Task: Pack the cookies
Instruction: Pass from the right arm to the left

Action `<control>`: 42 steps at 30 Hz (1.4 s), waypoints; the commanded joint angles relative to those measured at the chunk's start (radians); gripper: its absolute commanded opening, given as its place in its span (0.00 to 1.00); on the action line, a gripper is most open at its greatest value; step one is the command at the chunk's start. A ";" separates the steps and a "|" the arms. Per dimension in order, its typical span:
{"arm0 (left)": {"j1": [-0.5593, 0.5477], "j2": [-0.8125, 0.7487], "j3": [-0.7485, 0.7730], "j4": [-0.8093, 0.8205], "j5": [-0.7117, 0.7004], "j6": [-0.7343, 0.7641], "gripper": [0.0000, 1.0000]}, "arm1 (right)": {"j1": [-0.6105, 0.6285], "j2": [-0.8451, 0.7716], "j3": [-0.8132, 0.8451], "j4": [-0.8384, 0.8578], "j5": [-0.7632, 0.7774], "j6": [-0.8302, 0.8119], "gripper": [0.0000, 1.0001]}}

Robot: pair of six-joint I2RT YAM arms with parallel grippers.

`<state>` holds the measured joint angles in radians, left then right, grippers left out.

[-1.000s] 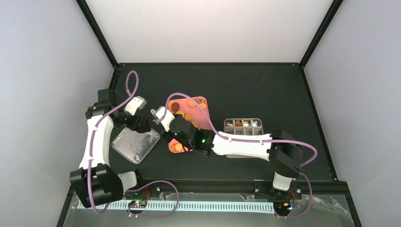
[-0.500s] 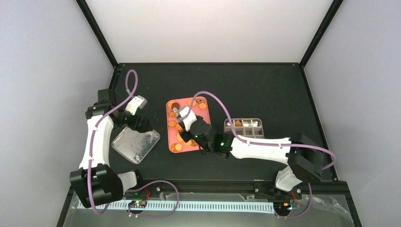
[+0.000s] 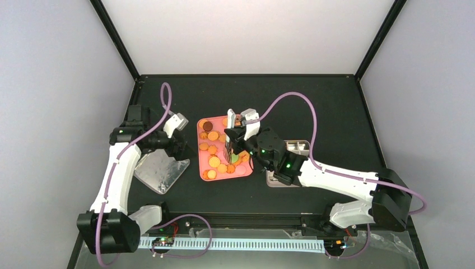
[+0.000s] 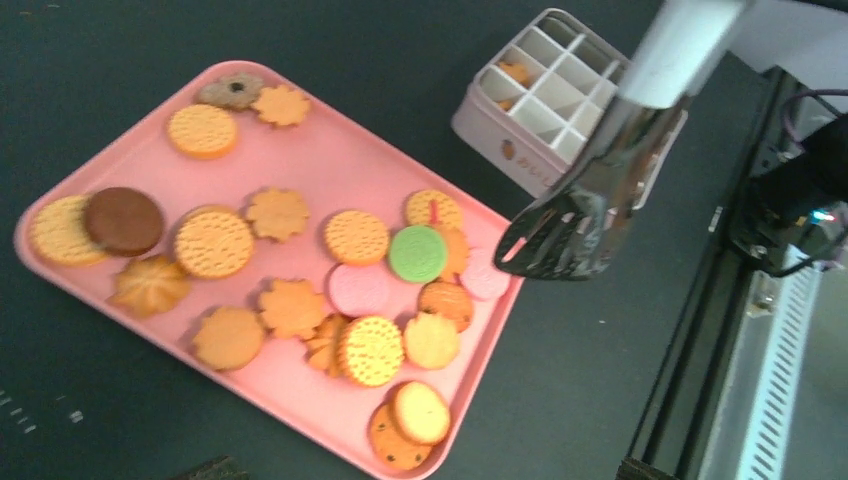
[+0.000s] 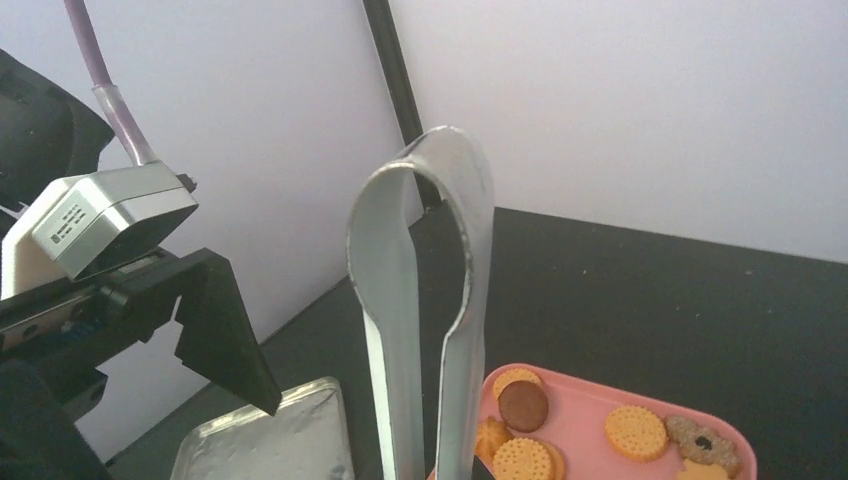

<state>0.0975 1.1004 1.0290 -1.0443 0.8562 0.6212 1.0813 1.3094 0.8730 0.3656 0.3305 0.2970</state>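
Observation:
Several cookies (image 3: 215, 152), mostly orange and yellow with brown, green and pink ones (image 4: 360, 290), lie spread on a pink tray (image 3: 202, 168) (image 4: 310, 170). My right gripper (image 3: 244, 134) hovers over the tray's right side, shut on long metal tongs (image 3: 229, 137) (image 5: 420, 300) (image 4: 590, 210). The tongs' ends meet with no cookie between them. My left gripper (image 3: 178, 148) stands open just left of the tray, holding nothing. One of its black fingers (image 5: 225, 340) shows in the right wrist view.
A pale box with compartments (image 3: 292, 149) (image 4: 560, 90) stands right of the tray, a few cookies in its cells. A silver lid (image 3: 161, 171) (image 5: 270, 440) lies flat left of the tray, under my left arm. Black frame rails border the table.
My right arm swung from the tray's left edge to its right side, carrying the tongs upright. My left arm shifted slightly up and toward the tray.

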 commanded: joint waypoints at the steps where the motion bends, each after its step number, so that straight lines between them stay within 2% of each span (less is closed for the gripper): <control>1: -0.091 -0.012 -0.018 0.050 0.060 -0.041 0.99 | -0.018 -0.012 -0.017 0.080 -0.053 0.085 0.13; 10: -0.306 0.035 -0.019 0.134 0.068 -0.130 0.98 | -0.034 -0.039 -0.014 0.144 -0.159 0.186 0.18; 16: -0.389 0.078 -0.030 0.140 0.059 -0.132 0.89 | -0.035 -0.047 -0.021 0.182 -0.209 0.244 0.19; 29: -0.401 0.094 0.018 0.037 0.057 -0.066 0.59 | -0.041 -0.089 -0.048 0.190 -0.217 0.239 0.20; 34: -0.401 0.117 0.033 0.013 0.055 -0.061 0.45 | -0.042 -0.090 -0.052 0.180 -0.220 0.230 0.24; 40: -0.401 0.095 0.034 0.021 0.039 -0.064 0.43 | -0.042 -0.095 -0.059 0.167 -0.206 0.216 0.24; 42: -0.401 0.095 0.033 0.022 0.046 -0.067 0.39 | -0.042 -0.090 -0.053 0.168 -0.218 0.217 0.25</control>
<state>-0.2970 1.2110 1.0264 -1.0088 0.8978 0.5396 1.0409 1.2434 0.8223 0.4858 0.1112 0.5205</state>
